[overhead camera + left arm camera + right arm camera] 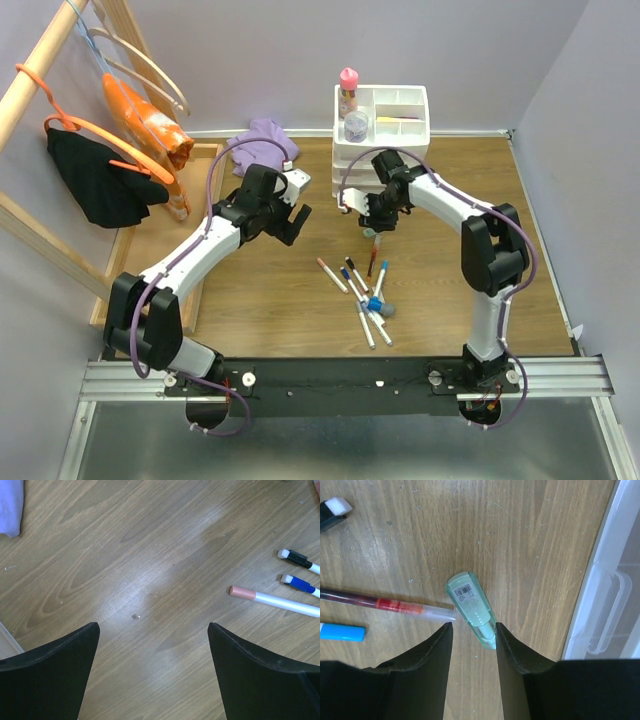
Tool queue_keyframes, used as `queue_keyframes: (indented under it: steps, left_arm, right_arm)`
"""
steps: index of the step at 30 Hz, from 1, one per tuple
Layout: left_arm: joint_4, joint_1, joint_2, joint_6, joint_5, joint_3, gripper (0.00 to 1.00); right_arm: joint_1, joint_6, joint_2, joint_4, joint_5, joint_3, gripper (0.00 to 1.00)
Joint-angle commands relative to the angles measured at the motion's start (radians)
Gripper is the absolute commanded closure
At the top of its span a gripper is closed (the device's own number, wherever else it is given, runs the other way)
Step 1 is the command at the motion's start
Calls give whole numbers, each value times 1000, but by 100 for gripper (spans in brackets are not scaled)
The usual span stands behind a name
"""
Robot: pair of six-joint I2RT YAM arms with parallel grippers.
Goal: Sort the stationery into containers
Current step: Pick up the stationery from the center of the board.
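Right arm down over the mint highlighter (470,605)

My right arm bends its wrist down just beside the white drawer unit (600,605). The highlighter lies on the wooden table (535,540), barcode label showing. My right gripper (472,627) straddles its end, partly open, with one finger (512,655) touching it. My left gripper (152,630) hangs wide open and empty.

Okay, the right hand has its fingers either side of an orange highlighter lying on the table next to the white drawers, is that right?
Not quite. The highlighter between the fingers of the right hand is mint green, not orange; the right wrist view shows it. The rest holds: it lies on the table next to the white drawers.
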Motion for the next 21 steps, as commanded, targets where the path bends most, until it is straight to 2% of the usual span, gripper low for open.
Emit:
queue_keyframes:
  steps: [1, 21]
  left_arm:
    - [8, 8, 18, 1, -13, 31, 2]
    - [7, 8, 63, -7, -21, 51, 2]
  right_arm:
    - [0, -68, 47, 19, -3, 34, 53]
    - [0, -108, 133, 48, 26, 44, 56]
